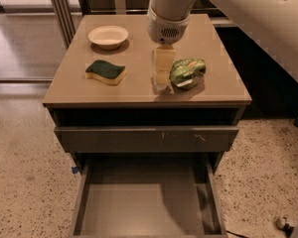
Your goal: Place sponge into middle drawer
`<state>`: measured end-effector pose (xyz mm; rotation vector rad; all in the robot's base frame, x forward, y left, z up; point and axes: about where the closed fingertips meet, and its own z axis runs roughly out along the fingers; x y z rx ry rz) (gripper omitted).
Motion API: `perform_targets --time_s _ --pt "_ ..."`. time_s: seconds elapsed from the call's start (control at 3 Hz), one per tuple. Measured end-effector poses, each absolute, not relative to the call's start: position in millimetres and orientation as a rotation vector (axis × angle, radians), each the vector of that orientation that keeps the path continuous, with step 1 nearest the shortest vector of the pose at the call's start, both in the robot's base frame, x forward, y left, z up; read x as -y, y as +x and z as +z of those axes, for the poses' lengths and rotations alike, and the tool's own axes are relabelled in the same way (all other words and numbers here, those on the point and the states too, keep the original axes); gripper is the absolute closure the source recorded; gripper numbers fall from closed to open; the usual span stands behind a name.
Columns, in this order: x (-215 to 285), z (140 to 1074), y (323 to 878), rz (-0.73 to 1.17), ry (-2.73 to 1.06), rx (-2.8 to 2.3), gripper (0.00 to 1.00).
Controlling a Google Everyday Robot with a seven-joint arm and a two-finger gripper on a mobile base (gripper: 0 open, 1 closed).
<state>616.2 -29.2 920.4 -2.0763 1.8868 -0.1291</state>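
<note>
Sponge [105, 71] lies on cabinet top [69, 90], likely soft, light foam (best pinched across its narrow width); gripper [162, 76] hovers just beside snack bag [187, 72], apparently empty, its spread impossible to tell.

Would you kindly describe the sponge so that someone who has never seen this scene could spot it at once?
Look at the brown cabinet top above the open drawer; the sponge lies on its left half, in front of the pale bowl and left of the pincer. Unlike the green snack bag right of the pincer, it is a wavy yellow block topped dark green.
</note>
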Motion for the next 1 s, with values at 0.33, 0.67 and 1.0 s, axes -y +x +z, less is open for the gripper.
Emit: perform_targets --time_s 0.33,0.67,1.0 --pt "-2 918 631 -0.1 -2.107 -1.831 0.0" --pt "-9 914 634 -0.091 -2.106 -1.819 0.0" --pt "-30 905 646 -0.082 -2.116 -1.79 0.0"
